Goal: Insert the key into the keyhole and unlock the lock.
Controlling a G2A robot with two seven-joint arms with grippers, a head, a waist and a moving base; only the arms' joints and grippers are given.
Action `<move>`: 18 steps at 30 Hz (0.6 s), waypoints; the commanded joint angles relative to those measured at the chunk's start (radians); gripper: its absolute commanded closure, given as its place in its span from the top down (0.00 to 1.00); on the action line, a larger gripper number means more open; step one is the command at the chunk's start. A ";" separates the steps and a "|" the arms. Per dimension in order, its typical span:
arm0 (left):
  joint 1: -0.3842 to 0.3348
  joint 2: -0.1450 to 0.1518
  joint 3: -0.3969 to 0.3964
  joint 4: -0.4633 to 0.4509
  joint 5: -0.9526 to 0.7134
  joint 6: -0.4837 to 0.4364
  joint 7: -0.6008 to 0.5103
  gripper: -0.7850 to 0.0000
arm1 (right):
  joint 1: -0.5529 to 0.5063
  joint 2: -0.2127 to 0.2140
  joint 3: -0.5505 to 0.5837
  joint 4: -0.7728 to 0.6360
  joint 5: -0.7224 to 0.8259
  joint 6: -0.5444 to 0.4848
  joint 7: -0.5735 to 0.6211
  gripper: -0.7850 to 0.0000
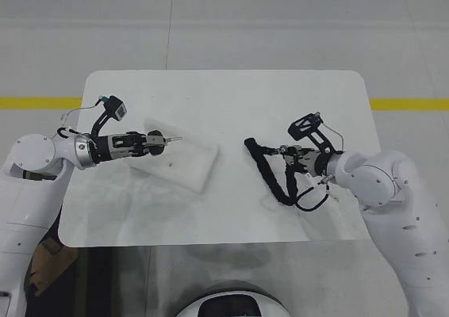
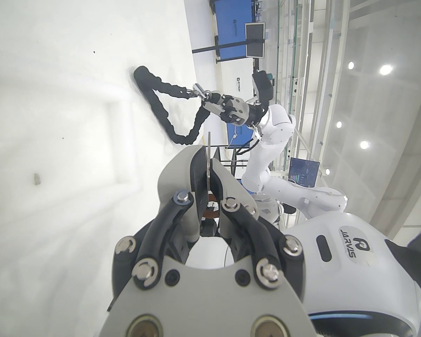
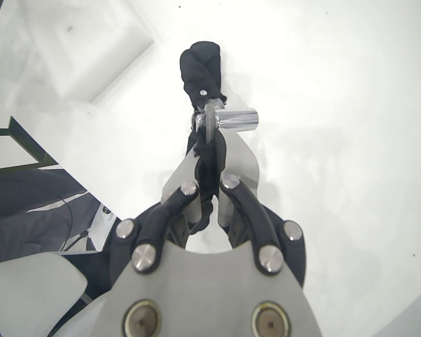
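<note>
The left gripper (image 2: 208, 163) is clenched on the key (image 2: 208, 141), with the blade sticking out past the fingertips, and it hangs over the white foam block (image 1: 186, 162) on the tabletop (image 1: 288, 95). The right gripper (image 3: 210, 152) grasps the black-sleeved chain lock (image 3: 200, 68) just behind its chrome cylinder (image 3: 236, 119); the chain's loop lies on the tabletop. Key and cylinder are well apart, so the step in hand looks like the approach before insertion. Next, the blade needs bringing across and lining up with the keyhole (which I cannot make out here) while the lock is held steady.
</note>
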 commanded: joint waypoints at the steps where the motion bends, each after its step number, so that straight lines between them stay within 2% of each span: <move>1: 0.000 0.000 0.000 0.000 0.000 0.000 0.000 0.00 | 0.000 0.000 0.000 0.001 0.002 0.002 -0.001 0.00; 5: 0.000 0.000 0.000 0.000 0.000 0.000 0.000 0.00 | 0.000 0.000 0.000 0.001 0.002 0.002 -0.001 0.00; 7: 0.000 0.000 0.000 0.000 0.000 0.000 0.000 0.00 | -0.056 0.001 -0.002 -0.010 0.032 -0.007 -0.005 0.00; 10: 0.000 0.000 0.000 0.000 0.000 0.000 0.000 0.00 | -0.089 0.007 -0.033 -0.012 -0.171 -0.019 -0.001 0.00; 11: 0.000 0.000 0.000 0.000 0.000 0.000 0.000 0.00 | -0.091 0.005 -0.054 -0.001 -0.189 -0.013 0.011 0.00; 16: 0.000 0.000 0.000 0.000 0.000 0.000 0.000 0.00 | -0.039 -0.007 -0.093 0.061 -0.220 0.033 0.070 0.00; 18: 0.000 0.000 0.000 0.000 0.000 0.000 0.000 0.00 | -0.023 -0.013 -0.091 0.069 -0.200 0.043 0.042 0.00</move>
